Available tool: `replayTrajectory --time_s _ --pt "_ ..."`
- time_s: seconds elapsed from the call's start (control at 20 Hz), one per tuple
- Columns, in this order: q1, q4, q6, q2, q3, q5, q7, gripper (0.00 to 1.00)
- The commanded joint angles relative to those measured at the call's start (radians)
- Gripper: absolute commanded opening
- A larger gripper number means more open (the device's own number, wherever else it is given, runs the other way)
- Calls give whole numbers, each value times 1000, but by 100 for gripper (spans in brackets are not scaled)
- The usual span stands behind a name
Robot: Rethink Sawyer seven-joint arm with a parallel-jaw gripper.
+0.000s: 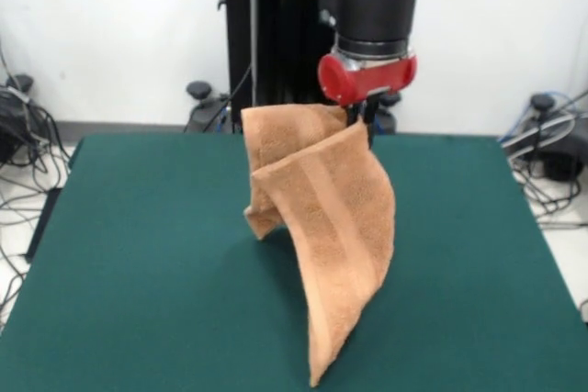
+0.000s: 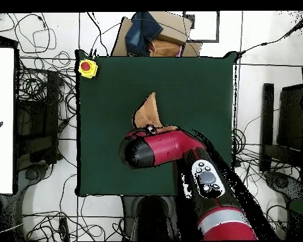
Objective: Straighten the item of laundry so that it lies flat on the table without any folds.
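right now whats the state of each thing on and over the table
towel: lifted, hanging folded and twisted from one top edge, not flat; whether its lowest corner touches the table cannot be told
pincer: above the table, shut on the towel's top edge
table: bare green top around the towel
yellow box with red button: sitting at a table corner, untouched

Tan-orange band-striped towel (image 1: 322, 218), dark green table (image 1: 138, 273)

A yellow box with a red button (image 2: 88, 68) sits at a corner of the surface. Cardboard boxes (image 2: 159, 34) with a dark blue cloth (image 2: 143, 28) lie just beyond its edge. Tangled cables (image 2: 43, 94) cover the floor on both sides.
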Motion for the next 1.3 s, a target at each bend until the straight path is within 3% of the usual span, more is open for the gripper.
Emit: replayTrajectory --time_s 0.05,0.35,0.55,0.75,0.95,1.15,1.3 --pt "161 126 29 -111 -76 163 400 0" --pt "396 96 153 -180 -210 342 535 0" --pt "482 62 155 -150 -269 408 568 0" --pt "513 68 140 -142 -279 447 576 0" --pt "433 61 32 -73 -254 388 483 0" --pt "269 39 -128 34 -170 262 333 0" --pt "211 9 -193 94 -161 174 295 0"
